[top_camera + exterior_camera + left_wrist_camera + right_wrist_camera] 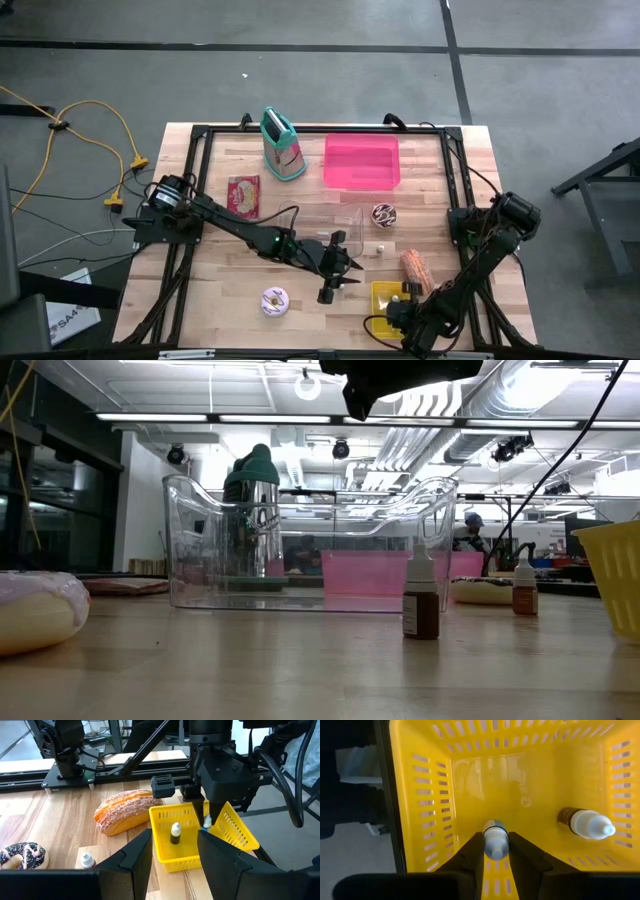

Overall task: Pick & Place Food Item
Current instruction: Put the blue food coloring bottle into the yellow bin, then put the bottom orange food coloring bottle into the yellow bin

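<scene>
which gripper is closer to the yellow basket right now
Right. The right gripper is down inside the yellow basket, its fingers around a small bottle. The left gripper hovers beside the basket, toward the table's middle, apart from it.

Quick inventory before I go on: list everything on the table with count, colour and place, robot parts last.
Yellow basket: one, front right of the table.
Dropper bottles: two in the basket, one standing, one between the right gripper's fingers; two more standing on the table.
Bread loaf: one, orange-brown, behind the basket.
Chocolate doughnut: one, centre right.
Pink-iced doughnut: one, front centre.
Pink bin: one, back centre.
Clear bin: one, mid-table.
Green-topped bottle: one, back left.
Red packet: one, left.
Left gripper: open, centre front.
Right gripper: over the basket.
</scene>
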Motion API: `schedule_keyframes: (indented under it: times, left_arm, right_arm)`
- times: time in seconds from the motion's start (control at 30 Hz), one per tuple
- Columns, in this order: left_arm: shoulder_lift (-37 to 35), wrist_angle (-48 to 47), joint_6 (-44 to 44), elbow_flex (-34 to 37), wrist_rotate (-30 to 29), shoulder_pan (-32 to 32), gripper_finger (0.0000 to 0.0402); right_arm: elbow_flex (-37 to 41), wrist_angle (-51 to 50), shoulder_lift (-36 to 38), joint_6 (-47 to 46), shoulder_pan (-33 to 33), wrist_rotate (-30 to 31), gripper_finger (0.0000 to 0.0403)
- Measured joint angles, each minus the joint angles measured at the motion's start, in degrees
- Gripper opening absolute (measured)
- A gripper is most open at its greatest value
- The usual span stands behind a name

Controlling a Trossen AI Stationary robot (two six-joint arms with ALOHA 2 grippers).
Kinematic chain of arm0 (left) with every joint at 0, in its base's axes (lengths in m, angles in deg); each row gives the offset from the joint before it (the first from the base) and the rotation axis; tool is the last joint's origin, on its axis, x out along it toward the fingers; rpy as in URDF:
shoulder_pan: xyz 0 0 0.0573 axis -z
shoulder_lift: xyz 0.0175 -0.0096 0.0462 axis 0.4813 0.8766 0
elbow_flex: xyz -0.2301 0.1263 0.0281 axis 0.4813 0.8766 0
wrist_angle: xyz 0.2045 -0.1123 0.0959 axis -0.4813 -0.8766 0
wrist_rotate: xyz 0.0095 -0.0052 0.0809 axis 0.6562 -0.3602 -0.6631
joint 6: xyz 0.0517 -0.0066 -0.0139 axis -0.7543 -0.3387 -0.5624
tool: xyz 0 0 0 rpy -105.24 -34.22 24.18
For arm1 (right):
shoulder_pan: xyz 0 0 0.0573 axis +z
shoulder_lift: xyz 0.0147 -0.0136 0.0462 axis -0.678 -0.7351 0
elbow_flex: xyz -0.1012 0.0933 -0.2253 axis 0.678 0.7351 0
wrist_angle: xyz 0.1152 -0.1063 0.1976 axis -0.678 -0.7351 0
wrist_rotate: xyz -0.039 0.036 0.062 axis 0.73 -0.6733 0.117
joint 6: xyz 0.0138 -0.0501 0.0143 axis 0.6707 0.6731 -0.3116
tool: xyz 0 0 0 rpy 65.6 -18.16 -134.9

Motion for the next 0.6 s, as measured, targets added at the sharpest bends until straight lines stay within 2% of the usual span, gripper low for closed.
schedule_keyframes:
  times: [0.27, 0.6]
  left_arm:
    - [0.0, 0.0, 0.0, 0.0, 0.0, 0.0, 0.0152]
    - [0.0, 0.0, 0.0, 0.0, 0.0, 0.0, 0.0152]
  right_arm:
    - [0.0, 0.0, 0.0, 0.0, 0.0, -0.1, 0.0127]
    - [0.0, 0.4, 0.1, 0.3, 0.0, -0.1, 0.0137]
